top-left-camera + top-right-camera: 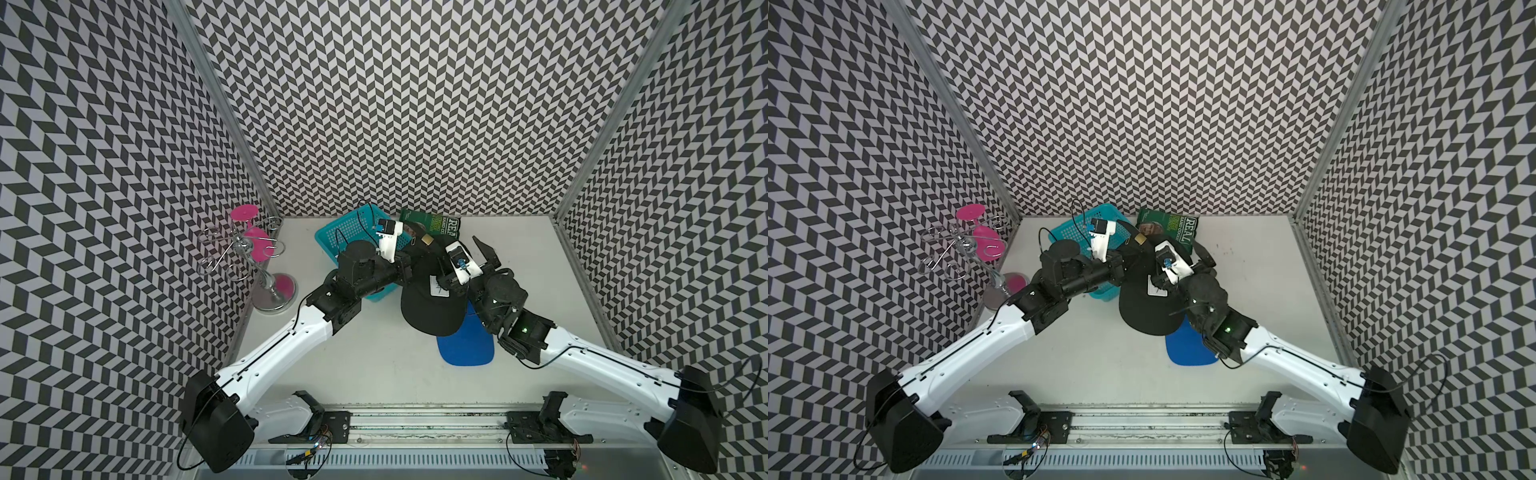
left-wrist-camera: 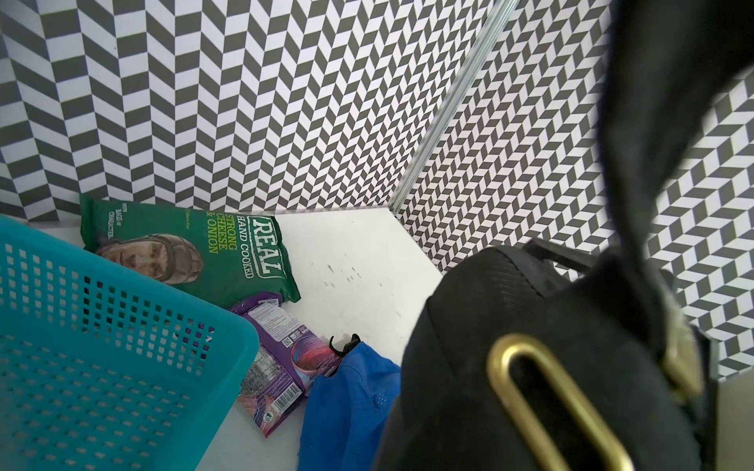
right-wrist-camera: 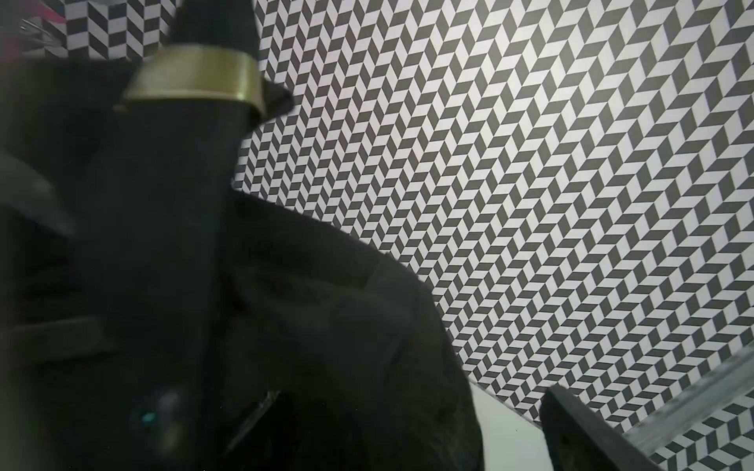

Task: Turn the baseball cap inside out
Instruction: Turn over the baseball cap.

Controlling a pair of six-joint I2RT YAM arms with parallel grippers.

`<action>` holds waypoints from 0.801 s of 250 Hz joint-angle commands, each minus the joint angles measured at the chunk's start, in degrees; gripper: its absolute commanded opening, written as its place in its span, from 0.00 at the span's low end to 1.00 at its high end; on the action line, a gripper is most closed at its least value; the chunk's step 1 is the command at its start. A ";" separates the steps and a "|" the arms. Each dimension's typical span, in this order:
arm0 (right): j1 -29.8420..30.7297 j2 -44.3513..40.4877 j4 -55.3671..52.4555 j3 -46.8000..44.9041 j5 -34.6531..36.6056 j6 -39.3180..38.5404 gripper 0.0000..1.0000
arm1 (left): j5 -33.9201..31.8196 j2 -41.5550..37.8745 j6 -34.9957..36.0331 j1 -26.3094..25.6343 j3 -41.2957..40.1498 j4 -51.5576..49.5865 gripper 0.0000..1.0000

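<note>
The black baseball cap (image 1: 428, 307) hangs above the table between both arms, brim toward the front, with a white label (image 1: 439, 286) on it. It also shows in the other top view (image 1: 1142, 307). My left gripper (image 1: 406, 261) is shut on the cap's back edge by the brass buckle (image 1: 427, 240). In the left wrist view the black cloth (image 2: 530, 326) and buckle (image 2: 542, 399) hide the jaws. My right gripper (image 1: 465, 266) stands wide open at the cap's right side. One finger (image 3: 579, 432) is free of the cloth; the cap (image 3: 163, 244) hides the other.
A teal basket (image 1: 353, 232) sits under the left arm, with a green crisp bag (image 1: 436, 224) at the back wall. A blue fabric piece (image 1: 467, 345) lies under the cap, next to a purple packet (image 2: 281, 359). A metal stand with pink glasses (image 1: 257, 257) is at far left.
</note>
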 commanded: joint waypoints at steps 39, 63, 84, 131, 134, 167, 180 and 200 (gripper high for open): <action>-0.53 -0.64 3.80 3.51 -1.25 0.25 0.85 | -0.91 -0.83 6.41 0.20 0.72 -5.50 0.00; -2.25 -0.73 1.24 3.92 -5.36 2.09 0.79 | 0.82 -0.98 7.82 0.20 0.72 -5.45 0.00; -4.23 -0.62 -2.07 4.96 -9.34 4.36 0.76 | 4.56 -0.76 10.94 0.15 0.72 -5.38 0.00; -9.21 -2.53 -8.31 6.27 -24.08 8.47 0.46 | 7.89 1.46 17.47 0.16 4.34 -13.33 0.00; -9.59 -2.62 -8.95 6.52 -25.19 8.92 0.42 | 8.01 1.60 17.76 0.15 4.51 -13.67 0.00; -15.13 -2.90 -17.58 9.68 -40.75 12.85 0.18 | 7.31 1.98 22.16 0.36 5.88 -17.11 0.00; -16.70 -3.09 -20.18 10.58 -46.15 14.29 0.10 | 7.03 2.07 23.59 0.95 6.00 -17.93 0.00; -19.04 -3.50 -23.72 12.06 -54.76 16.62 0.00 | 7.83 2.25 25.55 2.73 6.00 -18.75 0.00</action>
